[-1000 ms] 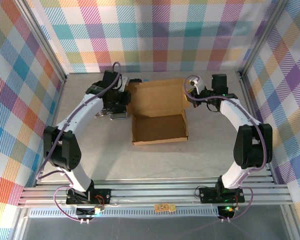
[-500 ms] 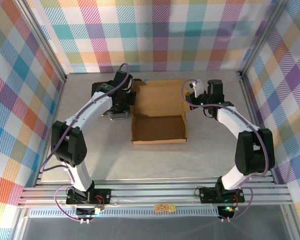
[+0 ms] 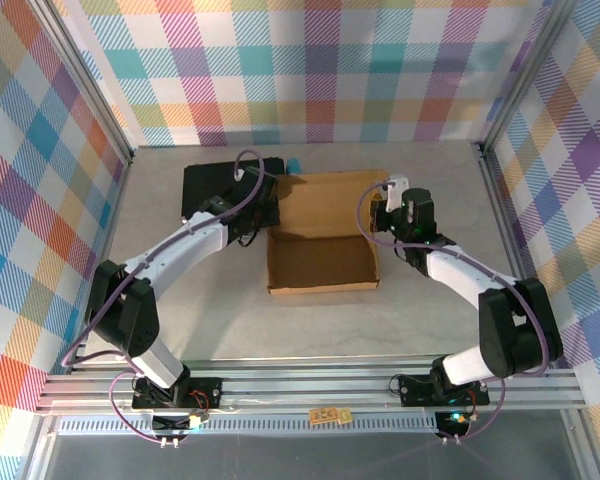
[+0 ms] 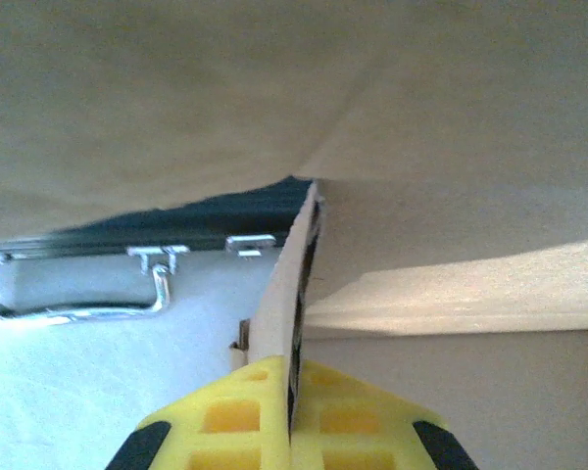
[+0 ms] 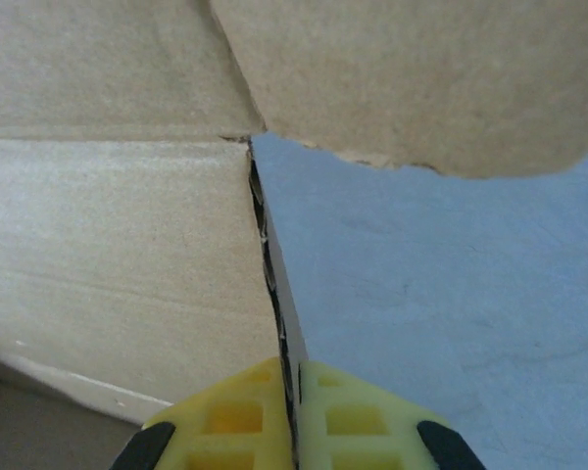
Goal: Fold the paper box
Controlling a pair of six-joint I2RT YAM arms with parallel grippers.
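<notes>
Brown paper box (image 3: 320,262) at centre of table (image 3: 180,290), tray near, lid open toward far; left gripper (image 4: 291,392) clenched on left side wall, right gripper (image 5: 292,392) clenched on right wall; hinge runs left-right between them, so lid likely folds nearward.

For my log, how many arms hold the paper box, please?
2: the left arm pinches the paper box at its left wall, the right arm at its right.

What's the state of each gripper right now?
Left gripper: closed, pinching the left side wall of the paper box.
Right gripper: closed, pinching the box's right side wall.
</notes>
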